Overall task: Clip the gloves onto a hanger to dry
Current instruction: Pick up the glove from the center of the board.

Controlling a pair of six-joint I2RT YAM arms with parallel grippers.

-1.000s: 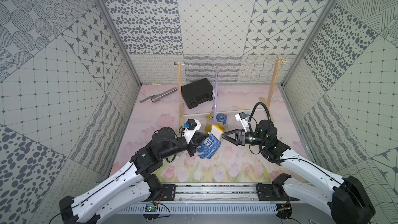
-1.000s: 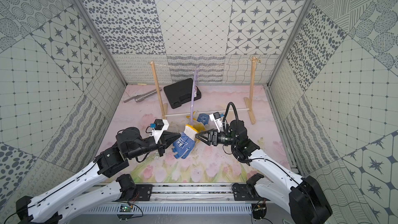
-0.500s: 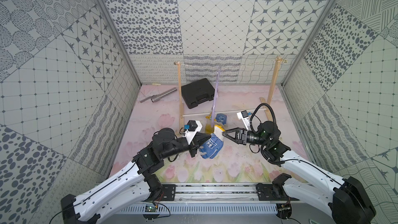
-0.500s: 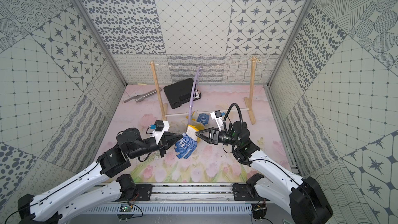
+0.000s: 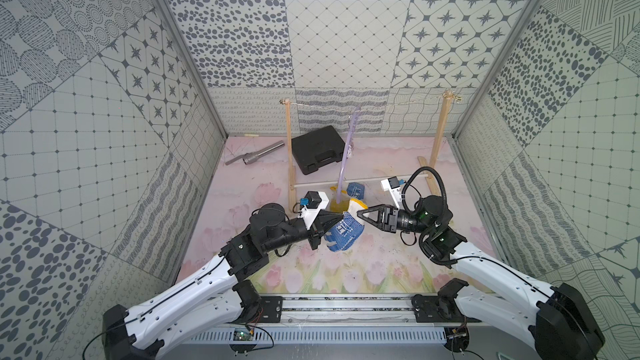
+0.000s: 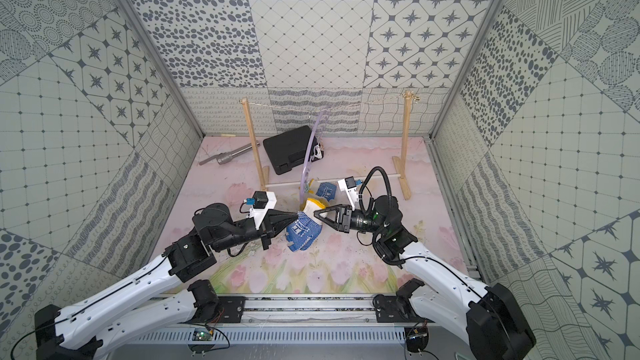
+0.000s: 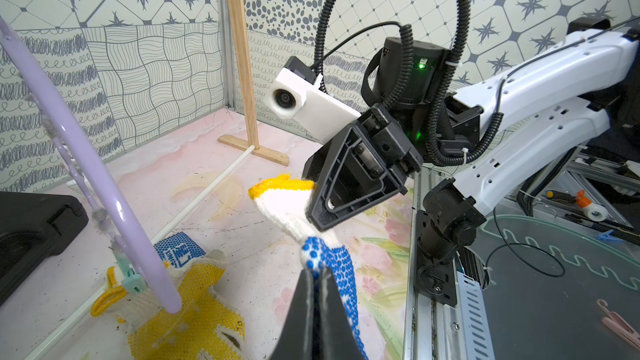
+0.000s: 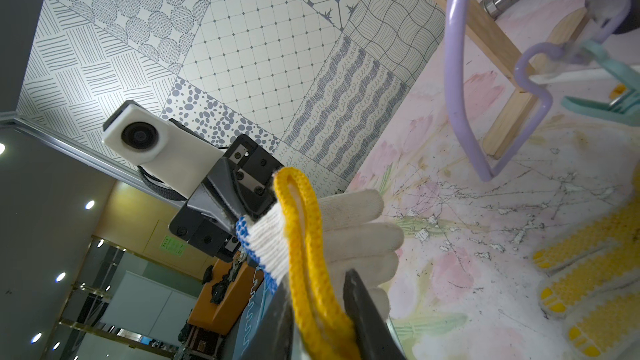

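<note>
Blue-dotted glove [image 5: 344,232] hangs in the air a little above the desk [image 5: 381,268], between the two arms and in front of the wooden frame [image 5: 289,154]. The left end effector [image 5: 340,217] is clenched on its dotted part, with the knit squeezed between the fingers. The right end effector [image 5: 359,214] reaches from the opposite side to the yellow-edged cuff. In the right wrist view the yellow edge passes between its two fingers [image 8: 363,306], which stand narrow on both sides of it; I cannot tell if they already press it.

The hanger [image 5: 346,154] hangs by its hook on the string [image 5: 325,107] of the frame, and its near end hangs well above the desk. A yellow-dotted glove [image 5: 337,204] lies on the desk under that end, and a small green peg [image 7: 133,283] hangs from the hanger above it. A second blue-dotted glove [image 5: 356,189] lies just behind it, dots up. At the back of the desk are a black case [image 5: 317,148] and a metal tube [image 5: 256,155], well apart from the gloves.
</note>
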